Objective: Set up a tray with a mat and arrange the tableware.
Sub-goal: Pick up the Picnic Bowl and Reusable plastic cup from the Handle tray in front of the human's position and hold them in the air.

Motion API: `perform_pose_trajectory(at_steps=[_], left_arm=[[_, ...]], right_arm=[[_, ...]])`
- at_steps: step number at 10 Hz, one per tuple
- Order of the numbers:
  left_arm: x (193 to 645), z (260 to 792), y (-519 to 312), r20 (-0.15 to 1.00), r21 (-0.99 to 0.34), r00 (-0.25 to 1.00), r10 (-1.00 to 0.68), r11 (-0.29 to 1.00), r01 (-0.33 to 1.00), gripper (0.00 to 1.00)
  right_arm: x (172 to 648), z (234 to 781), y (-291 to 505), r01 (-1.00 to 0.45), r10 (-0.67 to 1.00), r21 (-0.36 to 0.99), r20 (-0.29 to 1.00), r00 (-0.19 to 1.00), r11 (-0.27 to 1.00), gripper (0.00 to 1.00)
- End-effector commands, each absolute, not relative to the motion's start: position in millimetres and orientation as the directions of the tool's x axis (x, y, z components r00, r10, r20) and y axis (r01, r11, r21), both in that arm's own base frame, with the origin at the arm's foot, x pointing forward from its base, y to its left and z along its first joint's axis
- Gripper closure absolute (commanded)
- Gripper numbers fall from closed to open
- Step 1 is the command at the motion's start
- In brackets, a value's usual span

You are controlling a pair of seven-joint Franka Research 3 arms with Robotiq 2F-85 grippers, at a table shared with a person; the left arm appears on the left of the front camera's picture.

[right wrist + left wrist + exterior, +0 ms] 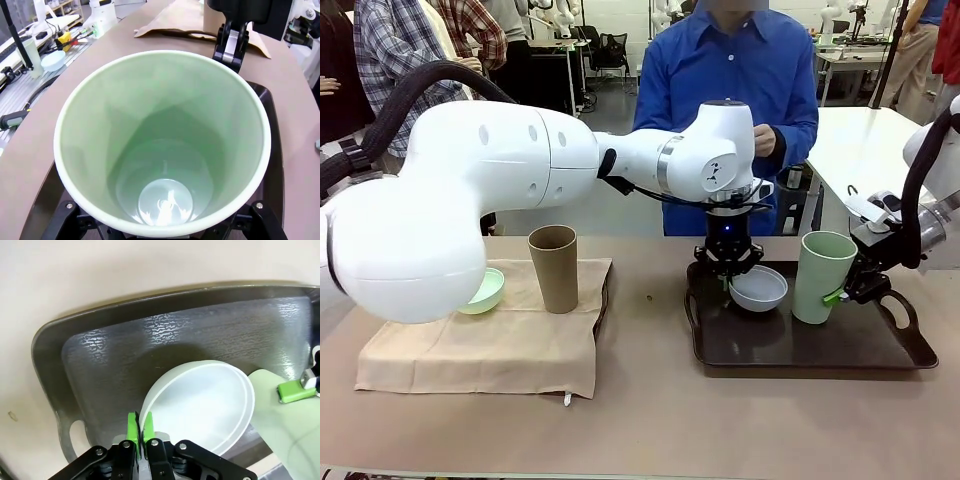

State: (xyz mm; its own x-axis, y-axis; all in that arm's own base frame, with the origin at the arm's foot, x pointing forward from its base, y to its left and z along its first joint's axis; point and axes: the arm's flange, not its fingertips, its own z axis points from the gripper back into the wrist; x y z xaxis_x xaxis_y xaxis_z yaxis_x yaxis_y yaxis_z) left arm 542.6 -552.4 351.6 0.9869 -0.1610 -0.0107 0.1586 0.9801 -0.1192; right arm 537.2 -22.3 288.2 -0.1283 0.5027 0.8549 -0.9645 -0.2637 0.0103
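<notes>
My left gripper (730, 272) is shut on the left rim of the white bowl (760, 288), which sits slightly tilted in the dark tray (820, 352). In the left wrist view the green pads (132, 431) pinch the white bowl's (200, 405) rim over the tray (100, 365). My right gripper (840, 293) is half open around the tall pale-green cup (823, 275), upright on the tray beside the bowl. The right wrist view looks down into that cup (165, 150). A tan-brown cup (553, 268) and a mint-green bowl (485, 292) rest on the tan mat (490, 345) at the left.
A person in a blue shirt (735, 80) stands at the far side behind the tray, hands held at the chest. Bare table (645, 330) lies between mat and tray. The tray's right half (880, 345) has free room.
</notes>
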Motion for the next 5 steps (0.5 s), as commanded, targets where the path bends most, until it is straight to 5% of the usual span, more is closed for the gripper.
perform_pose_trajectory(at_steps=[1, 5], left_arm=[[551.0, 352.2, -555.7, -0.005, -0.068, 0.991, -0.135, 0.989, 0.135, 1.00], [514.1, 419.9, -542.5, 0.035, -0.045, 0.988, -0.150, 0.987, 0.151, 1.00]], right_arm=[[539.5, 290.2, -31.3, -0.969, 0.502, -0.019, 0.853, -0.144, -0.245, 0.77], [510.4, 402.2, -58.9, -0.977, 0.546, -0.076, 0.820, -0.175, -0.198, 0.77]])
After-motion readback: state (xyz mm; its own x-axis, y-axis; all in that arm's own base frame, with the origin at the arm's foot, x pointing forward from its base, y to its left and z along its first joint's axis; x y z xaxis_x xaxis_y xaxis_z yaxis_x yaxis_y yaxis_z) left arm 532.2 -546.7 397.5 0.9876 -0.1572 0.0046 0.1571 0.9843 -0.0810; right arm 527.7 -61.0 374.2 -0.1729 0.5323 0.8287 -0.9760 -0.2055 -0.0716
